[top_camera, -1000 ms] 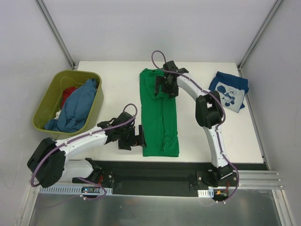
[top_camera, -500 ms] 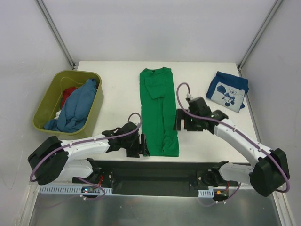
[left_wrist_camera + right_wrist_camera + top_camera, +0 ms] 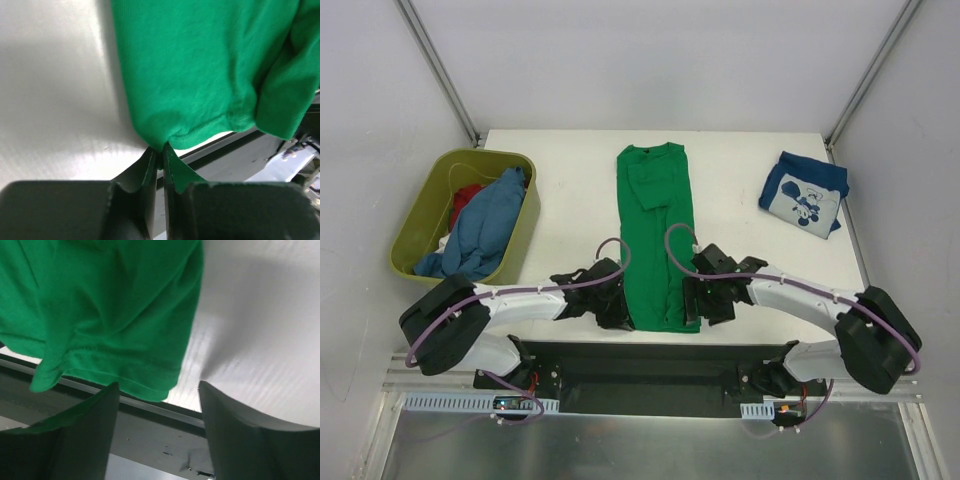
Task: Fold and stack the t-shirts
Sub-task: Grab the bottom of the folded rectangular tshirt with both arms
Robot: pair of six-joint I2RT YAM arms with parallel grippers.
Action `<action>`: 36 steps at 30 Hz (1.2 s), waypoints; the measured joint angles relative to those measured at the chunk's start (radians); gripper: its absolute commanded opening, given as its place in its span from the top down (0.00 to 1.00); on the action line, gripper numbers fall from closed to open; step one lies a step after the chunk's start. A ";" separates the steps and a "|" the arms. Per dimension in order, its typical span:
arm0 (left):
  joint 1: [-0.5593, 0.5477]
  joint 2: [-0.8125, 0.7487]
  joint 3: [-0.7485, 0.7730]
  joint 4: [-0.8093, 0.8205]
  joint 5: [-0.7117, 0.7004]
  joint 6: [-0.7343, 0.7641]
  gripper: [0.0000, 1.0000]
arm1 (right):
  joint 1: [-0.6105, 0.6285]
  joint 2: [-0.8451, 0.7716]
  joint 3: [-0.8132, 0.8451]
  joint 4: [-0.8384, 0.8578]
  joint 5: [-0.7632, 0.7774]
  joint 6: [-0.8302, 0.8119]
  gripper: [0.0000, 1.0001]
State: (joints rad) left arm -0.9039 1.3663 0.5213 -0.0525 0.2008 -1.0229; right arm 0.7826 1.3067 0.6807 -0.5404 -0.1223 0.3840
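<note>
A bright green t-shirt (image 3: pixel 658 230) lies folded in a long strip down the middle of the table, collar at the far end. My left gripper (image 3: pixel 618 312) is shut on its near left hem corner; the left wrist view shows green cloth (image 3: pixel 200 65) pinched between the closed tips (image 3: pixel 161 152). My right gripper (image 3: pixel 698 305) stands open at the near right corner, and the hem (image 3: pixel 115 305) reaches between its spread jaws (image 3: pixel 158 385) without being pinched. A navy t-shirt (image 3: pixel 805 193) with a white cartoon print lies folded at the far right.
An olive-green tub (image 3: pixel 430 215) at the far left holds a mid-blue shirt (image 3: pixel 485 225) and a red one (image 3: pixel 468 195). The table's near edge and a black base rail (image 3: pixel 650 365) run just on the near side of both grippers.
My right arm swung from the collar end down to the near right hem corner, its jaws narrowing. My left gripper slid to the near left corner and shut on the cloth.
</note>
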 measured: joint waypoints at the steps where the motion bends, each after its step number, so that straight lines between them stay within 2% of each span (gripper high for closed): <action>1: 0.000 0.005 0.001 0.004 0.000 -0.003 1.00 | 0.010 0.021 0.002 0.010 -0.002 0.005 0.49; 5: 0.000 0.008 0.003 0.013 0.001 -0.004 1.00 | 0.039 0.082 0.014 0.015 0.010 0.035 0.75; 6: 0.000 0.007 0.001 0.015 0.001 -0.005 1.00 | 0.039 0.082 0.010 0.015 0.015 0.048 0.89; 7: 0.000 -0.001 -0.008 0.022 0.001 -0.006 1.00 | 0.041 0.081 0.006 0.011 0.029 0.057 0.92; 8: 0.000 -0.014 -0.021 0.027 0.001 -0.007 1.00 | 0.041 0.076 -0.002 0.007 0.043 0.069 0.99; 17: -0.021 -0.165 -0.128 0.025 0.000 -0.018 1.00 | 0.100 -0.093 -0.126 0.011 0.055 0.133 0.99; 22: -0.068 -0.237 -0.127 -0.006 0.001 -0.014 1.00 | 0.139 -0.098 -0.120 0.009 0.055 0.137 0.99; 29: -0.063 -0.322 -0.041 -0.035 -0.015 0.021 1.00 | 0.142 -0.100 0.066 -0.102 0.172 0.111 1.00; 33: 0.032 -0.278 0.058 -0.034 -0.001 0.071 1.00 | 0.084 -0.083 0.191 -0.132 0.220 0.048 1.00; 36: 0.132 -0.179 0.160 -0.037 0.015 0.128 1.00 | 0.016 -0.008 0.312 -0.147 0.239 -0.014 0.99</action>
State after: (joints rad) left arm -0.7719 1.1870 0.6811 -0.0891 0.2161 -0.8948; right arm 0.7990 1.2984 0.9924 -0.6872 0.1169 0.3698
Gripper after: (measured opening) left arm 0.020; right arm 0.019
